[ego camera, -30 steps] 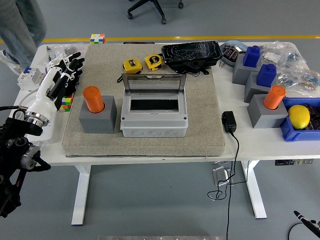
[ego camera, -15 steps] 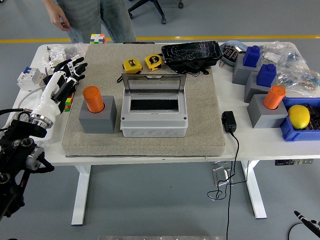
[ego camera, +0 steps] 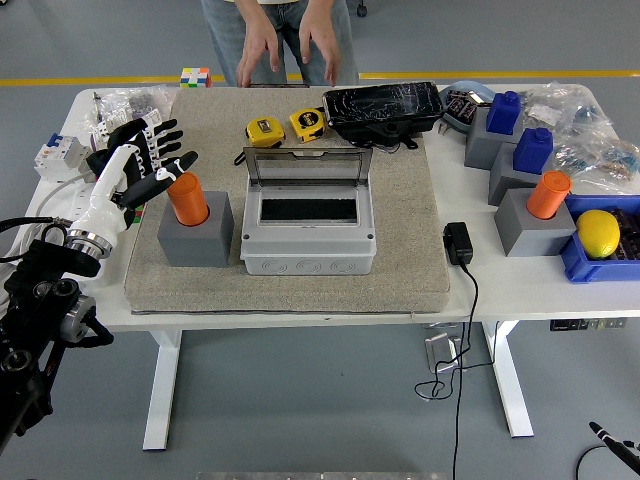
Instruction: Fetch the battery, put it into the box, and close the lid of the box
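An orange cylinder battery (ego camera: pixel 186 197) stands upright in a grey block holder (ego camera: pixel 195 231) on the left of the beige mat (ego camera: pixel 400 240). Right of it sits the grey box (ego camera: pixel 308 228), its clear lid (ego camera: pixel 309 163) raised at the back and its inside dark. My left hand (ego camera: pixel 146 166), white with black fingers, hovers just left of the battery with fingers spread, holding nothing. The right hand is just in view at the bottom right corner.
A person stands at the far edge, both hands (ego camera: pixel 288 42) hanging over the table. Two yellow tape measures (ego camera: pixel 286 127) and a black case (ego camera: pixel 383 105) lie behind the box. Blue and orange pieces on grey blocks (ego camera: pixel 520 170), a lemon (ego camera: pixel 599 231) and a black adapter (ego camera: pixel 458 242) are at right.
My left hand has moved right toward the battery. The person has walked in from the far left to the middle of the far edge.
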Available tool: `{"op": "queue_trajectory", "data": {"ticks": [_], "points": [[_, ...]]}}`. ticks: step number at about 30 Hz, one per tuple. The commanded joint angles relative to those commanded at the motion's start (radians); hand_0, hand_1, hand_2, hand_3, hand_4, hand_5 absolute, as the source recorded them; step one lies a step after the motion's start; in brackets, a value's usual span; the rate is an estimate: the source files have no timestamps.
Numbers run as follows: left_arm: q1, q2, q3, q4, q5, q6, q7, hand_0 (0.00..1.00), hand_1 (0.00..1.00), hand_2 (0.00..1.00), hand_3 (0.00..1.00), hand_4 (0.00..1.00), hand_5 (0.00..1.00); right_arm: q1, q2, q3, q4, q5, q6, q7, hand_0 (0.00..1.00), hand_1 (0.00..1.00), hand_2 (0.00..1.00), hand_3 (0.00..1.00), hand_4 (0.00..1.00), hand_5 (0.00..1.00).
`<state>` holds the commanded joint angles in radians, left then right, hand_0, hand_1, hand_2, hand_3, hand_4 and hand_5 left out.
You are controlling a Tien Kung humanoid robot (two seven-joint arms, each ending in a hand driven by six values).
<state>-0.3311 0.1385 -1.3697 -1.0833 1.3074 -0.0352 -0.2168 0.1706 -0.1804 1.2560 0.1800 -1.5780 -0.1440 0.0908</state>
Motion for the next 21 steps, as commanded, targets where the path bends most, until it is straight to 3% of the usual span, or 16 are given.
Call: {"op": "queue_trajectory", "data": {"ticks": [18,19,21], "points": [[-0.004,-0.034,0.025,0.038,-0.030,-0.018,-0.006,0.823,0.896,0.872,0.883,0.998,0.433,-0.005,0.007,-0.003,0.000,0.007,0.003,-0.003,0.920,0.902,0.850,0.952,0.998,0.998],[-0.004,-0.040,0.028,0.041,-0.034,-0.017,-0.007,0.831,0.894,0.868,0.881,0.998,0.500,-0.005,0.008,-0.004,0.000,0.008,0.003,-0.003,0.918,0.901,0.849,0.951,0.998,0.998],[-0.004,-0.047,0.032,0.045,-0.038,-0.019,-0.008,0.831,0.894,0.868,0.881,0.998,0.500,-0.005,0.010,-0.009,0.000,0.012,0.003,-0.002,0.918,0.901,0.849,0.951,0.998,0.998]]}}
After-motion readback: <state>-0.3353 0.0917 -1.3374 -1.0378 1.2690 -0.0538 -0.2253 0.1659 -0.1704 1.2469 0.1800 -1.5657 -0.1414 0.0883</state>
